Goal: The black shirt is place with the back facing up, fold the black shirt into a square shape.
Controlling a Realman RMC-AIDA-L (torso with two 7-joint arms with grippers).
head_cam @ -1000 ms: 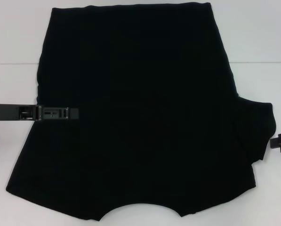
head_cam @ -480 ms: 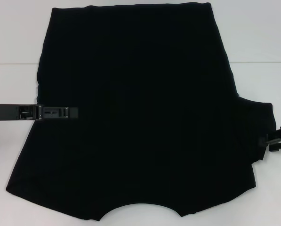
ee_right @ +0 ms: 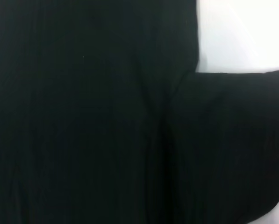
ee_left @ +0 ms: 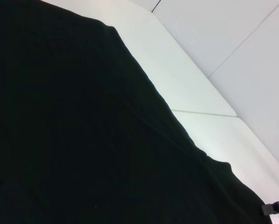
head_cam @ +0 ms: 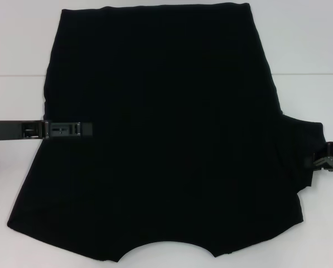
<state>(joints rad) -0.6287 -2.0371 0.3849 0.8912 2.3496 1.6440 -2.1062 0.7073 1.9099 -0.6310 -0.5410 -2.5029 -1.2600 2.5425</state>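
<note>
The large plain black soft-fabric shirt [head_cam: 160, 134] lies spread flat on the white table [head_cam: 305, 44], its curved neckline at the near edge. No lettering shows on the upward face. One short sleeve sticks out on the robot's right side; the opposite sleeve cannot be made out against the dark cloth.

The left gripper [head_cam: 71, 130] reaches in level from the left, its slim black fingers over the shirt's left edge; whether they pinch cloth, rest on it or hover above it cannot be told, nor how far the jaws stand apart. The right gripper [head_cam: 326, 162] sits just at the outer hem of the right sleeve, partly cut off by the frame edge, and its jaw opening is likewise unreadable. Both wrist views show mostly black fabric [ee_right: 106, 121] and bare table [ee_left: 200, 60].
</note>
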